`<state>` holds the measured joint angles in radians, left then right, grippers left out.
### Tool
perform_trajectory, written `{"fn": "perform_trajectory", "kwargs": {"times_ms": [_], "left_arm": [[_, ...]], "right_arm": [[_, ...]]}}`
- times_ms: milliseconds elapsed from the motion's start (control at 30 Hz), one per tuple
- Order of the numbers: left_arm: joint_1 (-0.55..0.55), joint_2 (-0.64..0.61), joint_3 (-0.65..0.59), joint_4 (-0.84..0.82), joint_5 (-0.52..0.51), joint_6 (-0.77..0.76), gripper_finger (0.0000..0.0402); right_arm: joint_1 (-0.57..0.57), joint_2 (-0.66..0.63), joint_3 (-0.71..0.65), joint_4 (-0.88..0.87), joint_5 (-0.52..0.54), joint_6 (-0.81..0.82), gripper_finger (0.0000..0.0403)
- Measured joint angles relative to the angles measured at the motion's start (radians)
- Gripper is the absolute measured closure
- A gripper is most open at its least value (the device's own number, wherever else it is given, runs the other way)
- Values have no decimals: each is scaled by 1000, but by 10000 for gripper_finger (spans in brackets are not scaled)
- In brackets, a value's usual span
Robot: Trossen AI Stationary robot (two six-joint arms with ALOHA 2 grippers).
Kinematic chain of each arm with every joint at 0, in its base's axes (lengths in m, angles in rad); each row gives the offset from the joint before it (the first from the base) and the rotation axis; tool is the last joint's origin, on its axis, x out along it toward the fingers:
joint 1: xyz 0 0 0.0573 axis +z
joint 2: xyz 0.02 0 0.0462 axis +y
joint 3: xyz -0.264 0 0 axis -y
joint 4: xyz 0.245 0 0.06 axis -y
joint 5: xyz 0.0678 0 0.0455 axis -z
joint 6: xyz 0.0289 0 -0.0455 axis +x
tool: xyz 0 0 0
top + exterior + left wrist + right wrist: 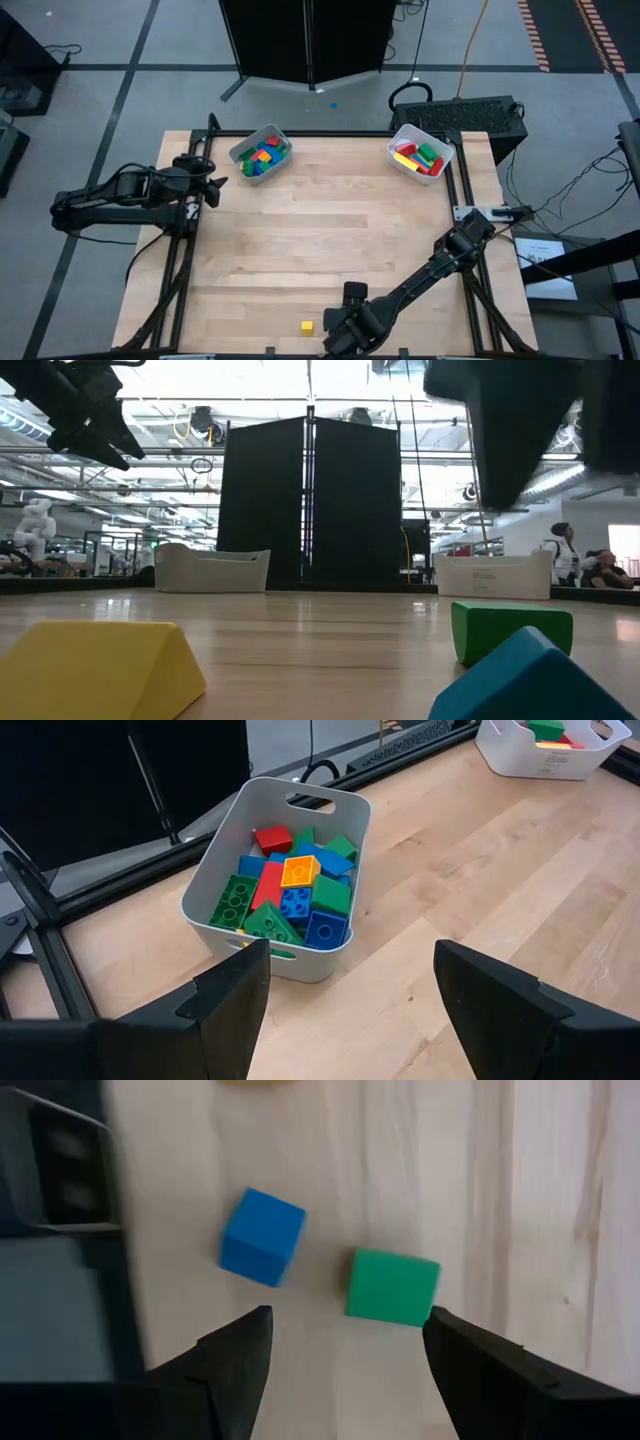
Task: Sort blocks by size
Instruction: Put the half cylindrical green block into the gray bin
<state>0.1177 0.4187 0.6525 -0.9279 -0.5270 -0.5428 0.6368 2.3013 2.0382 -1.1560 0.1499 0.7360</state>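
Left gripper (345, 1000) over the table's left edge near the far-left bin (261, 155), jaws wide apart, nothing between them. That bin packed with blocks (290, 895) in red, blue, green, yellow. Far-right bin (420, 154) also holding blocks (417, 158), red, green, yellow.

Right gripper (345, 1355) down at the near edge of the wooden table (330, 230), right of centre, jaws spread, gripping nothing. Blue cube (262, 1237) and green cube (392, 1286) lying on the wood just ahead of its fingers, just beside each other, apart from both fingertips. Yellow cube (307, 326) alone on the table just left of the right gripper, untouched. Three loose cubes well apart from both bins. People seated in the room behind the table, far off.
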Motion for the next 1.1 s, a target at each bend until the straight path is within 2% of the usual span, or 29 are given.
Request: {"fn": "perform_trajectory", "kwargs": {"times_ms": [267,667,800,1000,1100], "left_arm": [[0,0,0,0,0,0,120],[0,0,0,-1,0,0,120],[0,0,0,-1,0,0,120],[0,0,0,0,0,0,120],[0,0,0,0,0,0,120]], "right_arm": [[-28,-2,-131,142,-52,-11,154],[-61,-5,-216,189,-45,-42,157],[-84,-5,-220,211,-65,-101,184],[-145,-5,-220,238,-84,-195,246],[-168,-5,-220,254,-102,-230,247]]}}
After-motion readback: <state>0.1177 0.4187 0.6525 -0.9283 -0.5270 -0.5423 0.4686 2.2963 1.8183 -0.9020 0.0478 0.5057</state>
